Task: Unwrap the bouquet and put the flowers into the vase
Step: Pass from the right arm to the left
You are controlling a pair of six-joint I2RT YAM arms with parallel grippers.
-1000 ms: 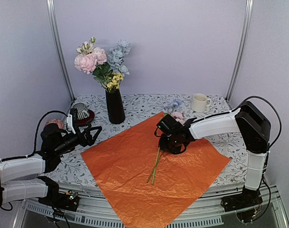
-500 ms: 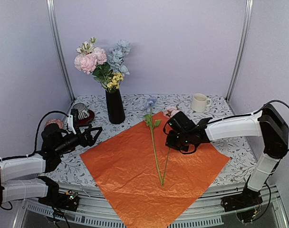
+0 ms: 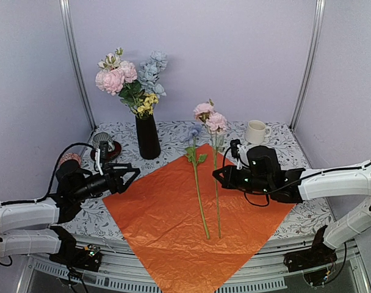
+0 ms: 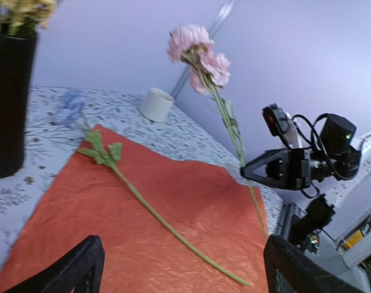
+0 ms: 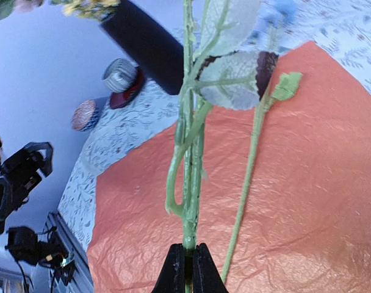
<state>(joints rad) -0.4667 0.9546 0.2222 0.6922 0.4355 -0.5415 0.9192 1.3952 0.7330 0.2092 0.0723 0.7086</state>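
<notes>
Movement over the last second is mostly on the right side. The right tool (image 3: 218, 174), which was low over the crinkled orange paper sheet (image 3: 155, 213), is now pinched fully shut on the green stem of the pink double-headed flower (image 3: 209, 116) and has stood it upright. In the right wrist view we see the stem clamped between the black fingertips. The blooms are up in the air, to the right of the tall matte black vase (image 3: 147, 139). The stem's lower end hangs by the sheet's near edge, and we cannot tell whether it touches.

The pale blue flower (image 3: 198, 183) has been left lying flat on the sheet, head toward the far side, just left of the raised stem. The vase stands at the far left of the bench (image 3: 277, 143), already holding a cluster of pink, blue and yellow blooms (image 3: 132, 76). The left tool (image 3: 129, 179) stays spread wide and empty by the sheet's left corner. We judge that one stem is ready to carry to the vase and one more remains.
</notes>
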